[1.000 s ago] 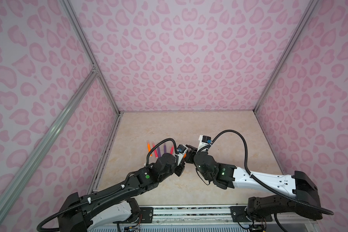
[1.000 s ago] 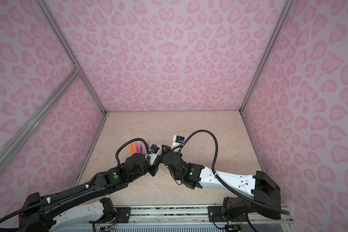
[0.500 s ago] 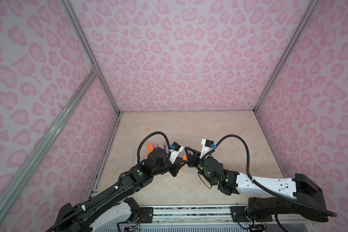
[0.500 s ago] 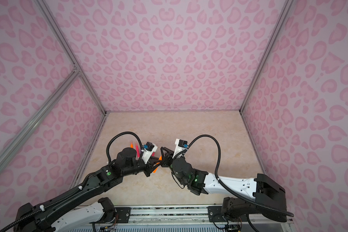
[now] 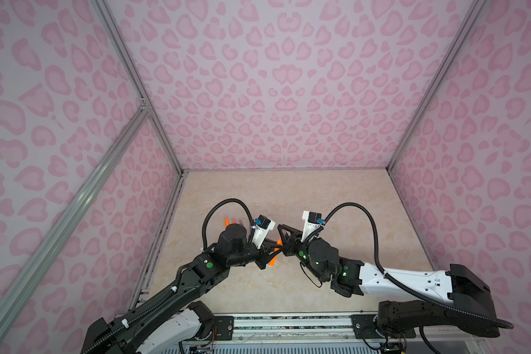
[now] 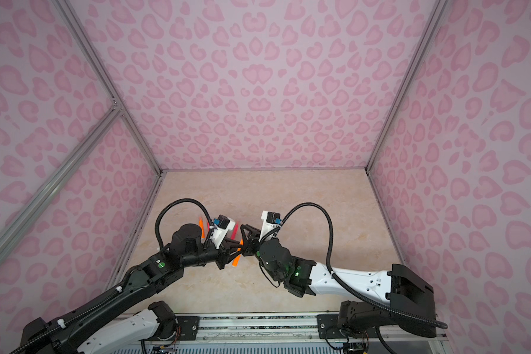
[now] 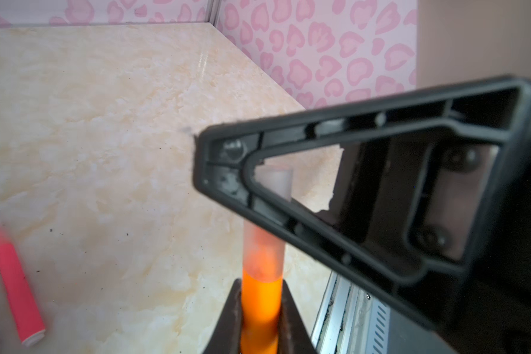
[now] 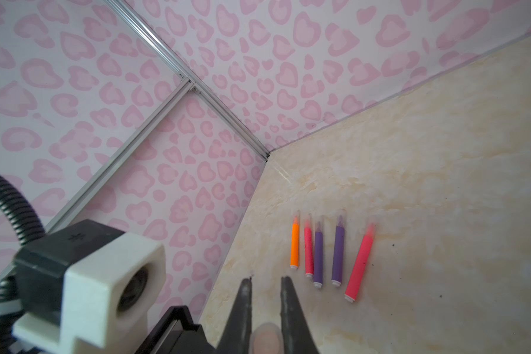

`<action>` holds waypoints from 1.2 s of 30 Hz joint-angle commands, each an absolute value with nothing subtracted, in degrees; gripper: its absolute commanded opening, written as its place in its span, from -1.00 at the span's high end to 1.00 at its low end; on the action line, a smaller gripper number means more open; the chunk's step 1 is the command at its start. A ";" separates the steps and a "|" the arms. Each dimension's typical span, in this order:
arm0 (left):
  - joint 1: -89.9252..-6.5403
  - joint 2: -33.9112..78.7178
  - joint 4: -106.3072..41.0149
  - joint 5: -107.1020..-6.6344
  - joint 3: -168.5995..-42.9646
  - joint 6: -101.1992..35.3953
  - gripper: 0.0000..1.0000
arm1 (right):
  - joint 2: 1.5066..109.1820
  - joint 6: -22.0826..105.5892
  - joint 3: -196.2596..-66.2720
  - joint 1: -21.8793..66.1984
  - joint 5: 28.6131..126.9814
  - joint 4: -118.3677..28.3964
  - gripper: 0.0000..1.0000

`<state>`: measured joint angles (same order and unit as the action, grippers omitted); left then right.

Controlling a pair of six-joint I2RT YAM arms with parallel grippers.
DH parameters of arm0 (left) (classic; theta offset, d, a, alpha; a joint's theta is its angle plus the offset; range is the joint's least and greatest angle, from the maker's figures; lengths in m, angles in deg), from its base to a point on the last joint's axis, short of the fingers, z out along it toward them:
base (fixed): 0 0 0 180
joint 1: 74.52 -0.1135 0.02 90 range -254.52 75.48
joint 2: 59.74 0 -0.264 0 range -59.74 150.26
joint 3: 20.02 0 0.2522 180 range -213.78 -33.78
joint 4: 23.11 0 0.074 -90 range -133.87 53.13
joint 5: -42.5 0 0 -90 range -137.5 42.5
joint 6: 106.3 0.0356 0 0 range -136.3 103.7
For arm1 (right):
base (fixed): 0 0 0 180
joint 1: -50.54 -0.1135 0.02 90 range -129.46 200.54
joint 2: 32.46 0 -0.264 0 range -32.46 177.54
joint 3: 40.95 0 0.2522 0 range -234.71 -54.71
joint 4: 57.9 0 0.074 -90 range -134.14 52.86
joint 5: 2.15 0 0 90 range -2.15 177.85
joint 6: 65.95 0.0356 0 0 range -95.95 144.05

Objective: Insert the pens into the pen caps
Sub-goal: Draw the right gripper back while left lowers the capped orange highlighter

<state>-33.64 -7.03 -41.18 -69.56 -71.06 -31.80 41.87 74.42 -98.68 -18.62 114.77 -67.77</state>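
Note:
My left gripper is shut on an orange pen, held in the air over the table's middle. A translucent pen cap sits over the pen's tip. My right gripper is shut on that cap, and one of its fingers crosses in front of it. In both top views the grippers meet tip to tip, left and right. The orange pen slants down between them.
Five more pens lie side by side on the beige table near the left wall: orange, pink, purple, purple, pink. Faint caps cover several tips. The left arm hides most of them from above.
Over the last second both wrists turned and the arms spread apart while the grippers stayed tip to tip. The orange pen came more fully into sight between them. Little differs from half a second ago.

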 commanded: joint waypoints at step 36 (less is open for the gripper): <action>-33.43 0.70 -21.98 -44.73 -71.96 -33.09 0.92 | 26.22 68.65 -96.41 -14.70 117.28 -46.45 -0.45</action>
